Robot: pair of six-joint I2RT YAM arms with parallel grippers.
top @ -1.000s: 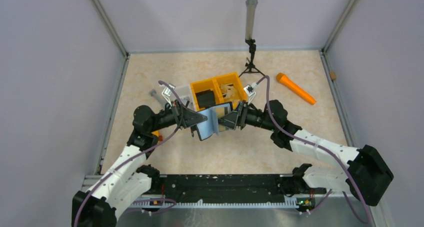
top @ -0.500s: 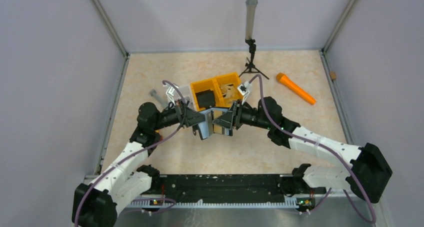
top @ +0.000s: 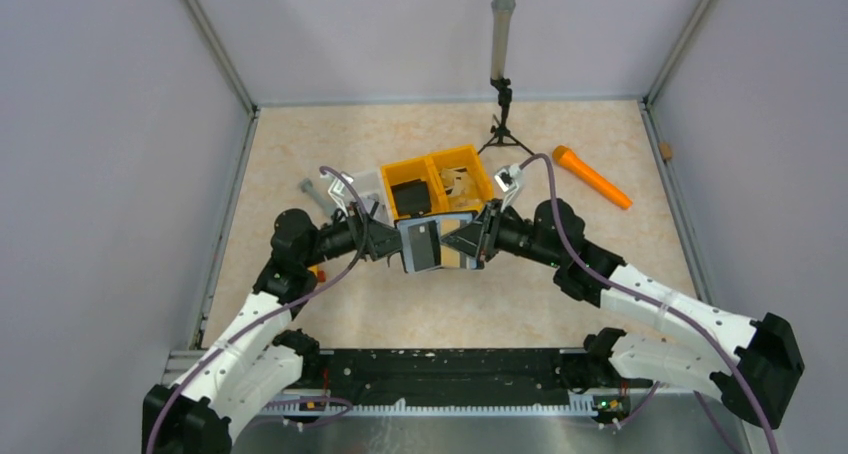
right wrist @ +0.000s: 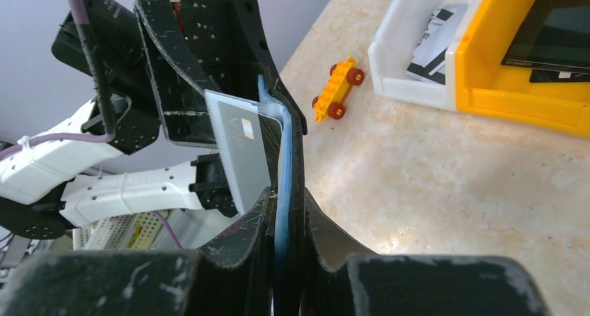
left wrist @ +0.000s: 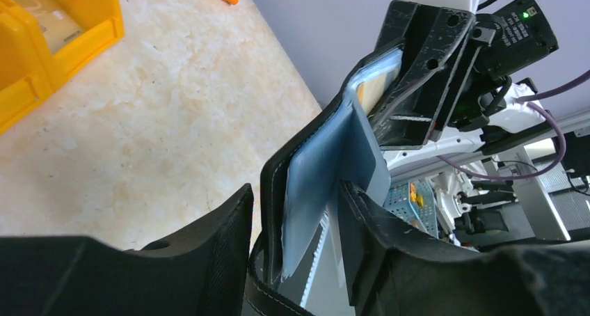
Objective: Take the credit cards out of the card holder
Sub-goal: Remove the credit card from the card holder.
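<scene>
card holder [top: 422, 244] is being held aloft near yellow bin [top: 436, 174], being spread flatter than a second ago | left gripper [top: 385, 242] being opened around a flap, right gripper [top: 468, 242] being kept pinched on a flap | silvery card [right wrist: 240, 149] being exposed, extraction pending

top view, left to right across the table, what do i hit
small grey peg → left tool → card holder → right tool → orange stick → small brown bit by the right wall

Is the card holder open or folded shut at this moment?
Open. The card holder hangs spread between the left gripper and right gripper, pale blue lining and a grey card exposed.
</scene>
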